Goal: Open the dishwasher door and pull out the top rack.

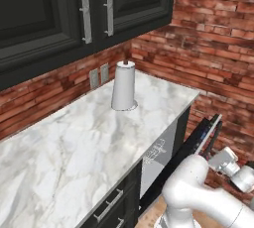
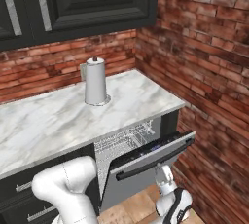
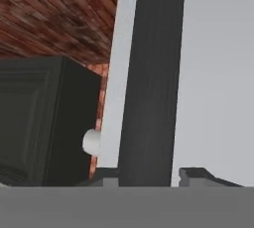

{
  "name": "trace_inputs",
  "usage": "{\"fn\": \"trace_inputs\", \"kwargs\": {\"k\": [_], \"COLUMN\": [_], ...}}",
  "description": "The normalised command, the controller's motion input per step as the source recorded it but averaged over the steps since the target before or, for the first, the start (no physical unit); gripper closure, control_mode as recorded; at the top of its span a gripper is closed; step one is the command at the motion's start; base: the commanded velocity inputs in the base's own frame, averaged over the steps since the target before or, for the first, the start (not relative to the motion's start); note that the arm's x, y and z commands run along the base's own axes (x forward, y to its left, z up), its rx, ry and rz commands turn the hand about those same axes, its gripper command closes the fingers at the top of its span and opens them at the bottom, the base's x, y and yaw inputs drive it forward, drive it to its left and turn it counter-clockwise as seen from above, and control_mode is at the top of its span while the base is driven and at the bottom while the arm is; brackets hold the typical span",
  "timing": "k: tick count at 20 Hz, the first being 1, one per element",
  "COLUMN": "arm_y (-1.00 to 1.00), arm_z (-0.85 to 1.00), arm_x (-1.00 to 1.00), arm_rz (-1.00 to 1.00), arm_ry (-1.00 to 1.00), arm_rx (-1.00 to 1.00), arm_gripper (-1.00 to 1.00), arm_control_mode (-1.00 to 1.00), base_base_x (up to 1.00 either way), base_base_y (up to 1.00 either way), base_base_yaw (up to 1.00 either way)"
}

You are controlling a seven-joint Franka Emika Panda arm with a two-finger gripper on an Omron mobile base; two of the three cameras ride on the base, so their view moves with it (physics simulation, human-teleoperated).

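Nearby, a paper towel roll [image 2: 95, 82] stands on the counter [image 2: 44, 121].

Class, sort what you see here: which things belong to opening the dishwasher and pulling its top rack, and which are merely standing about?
Belongs to the job:
dishwasher door, partly open
top rack, inside
gripper at the door's dark handle

Standing about:
paper towel roll
marble counter
upper cabinets

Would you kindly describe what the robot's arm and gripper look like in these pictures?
The arm is glossy white, built of rounded, bulbous segments with darker grey bands at the joints. Its wrist narrows to a pale cylindrical section. The gripper has two small dark grey fingers with blocky, squared tips. No cables are visible.
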Motion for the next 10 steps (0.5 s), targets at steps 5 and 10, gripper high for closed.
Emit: {"fn": "trace_inputs", "kwargs": {"k": [5,10], "arm_y": [-1.0,-1.0], "arm_z": [-0.84,-1.0], "arm_x": [-0.74,-0.55], "arm_rz": [0.0,0.0], "arm_ry": [0.22,0.33], "arm_rx": [-0.09,-0.19], "arm_gripper": [1.0,1.0], "arm_control_mode": [-1.0,-1.0], "base_base_x": [0.0,0.0], "base_base_y": [0.0,0.0], "base_base_yaw": [0.0,0.0]}}
